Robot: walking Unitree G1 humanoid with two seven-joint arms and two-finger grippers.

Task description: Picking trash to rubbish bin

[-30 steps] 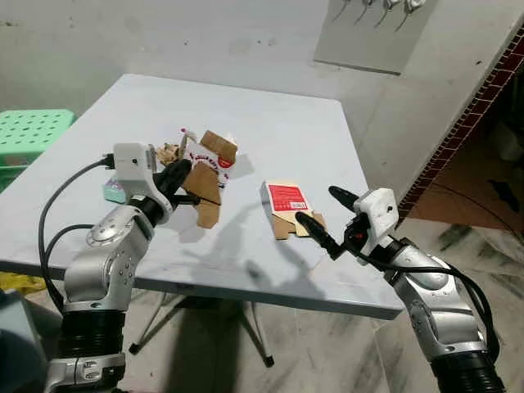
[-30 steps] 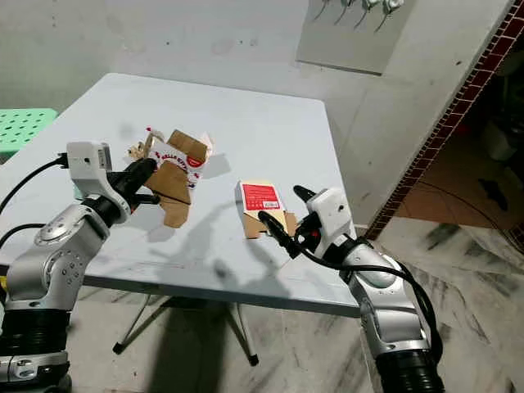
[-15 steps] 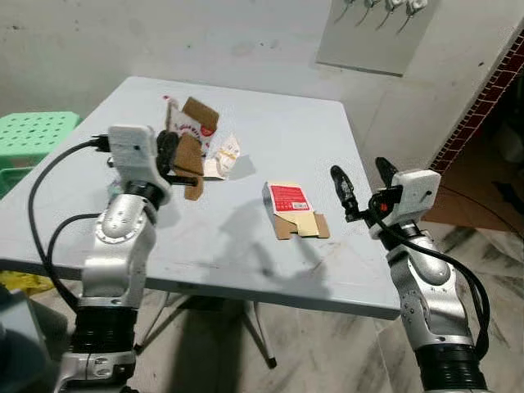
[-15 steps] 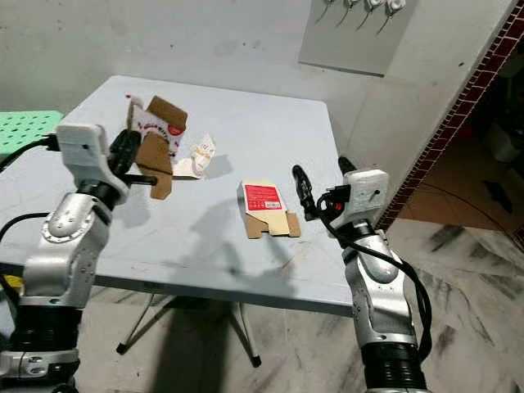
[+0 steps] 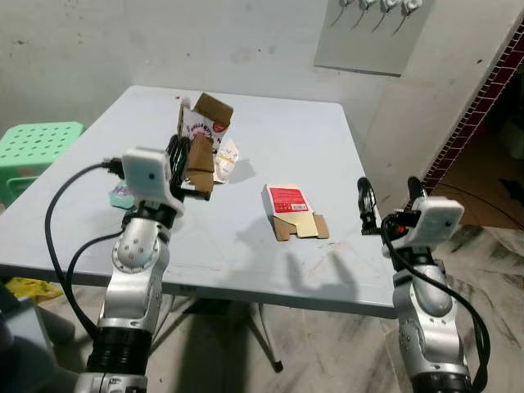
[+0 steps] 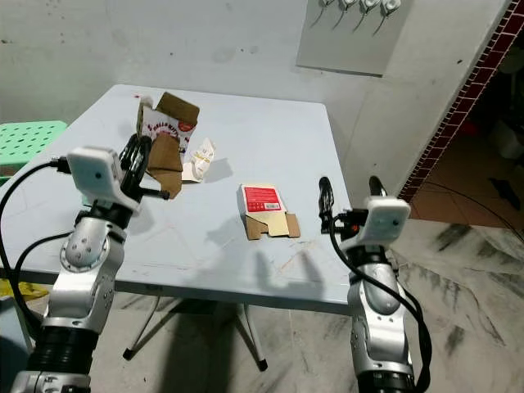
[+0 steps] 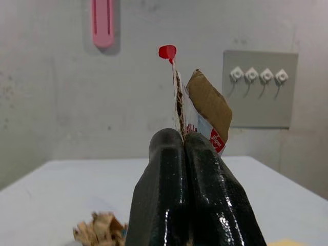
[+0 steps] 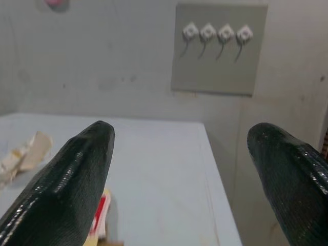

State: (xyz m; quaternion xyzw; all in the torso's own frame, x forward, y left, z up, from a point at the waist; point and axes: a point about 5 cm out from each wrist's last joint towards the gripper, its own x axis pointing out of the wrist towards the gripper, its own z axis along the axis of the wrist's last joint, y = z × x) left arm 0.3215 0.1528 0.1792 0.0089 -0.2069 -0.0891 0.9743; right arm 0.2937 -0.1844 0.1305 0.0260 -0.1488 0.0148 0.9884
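Note:
My left gripper [image 5: 177,151] is shut on a torn cardboard box [image 5: 202,131], brown inside and white with red print, held upright above the left part of the grey table [image 5: 286,123]. The left wrist view shows the two fingers [image 7: 169,154] pressed together on the box's edge [image 7: 207,105]. A flattened red and tan carton [image 5: 291,210] lies near the table's middle. A crumpled white wrapper [image 5: 227,155] lies just behind the held box. My right gripper [image 5: 388,192] points forward, open and holding nothing, by the table's right front edge; its fingers [image 8: 77,169] stand wide apart.
A green plastic stool [image 5: 33,143] stands left of the table. A small teal item [image 5: 121,195] sits behind my left arm. Crumpled brown paper [image 7: 100,228] lies on the table under the left gripper. Something yellow [image 5: 24,288] lies on the floor. The marble floor runs right of the table.
My left gripper has lifted the cardboard box off the table and turned it upright. My right gripper has drawn back from the flat carton and swung up, still open.

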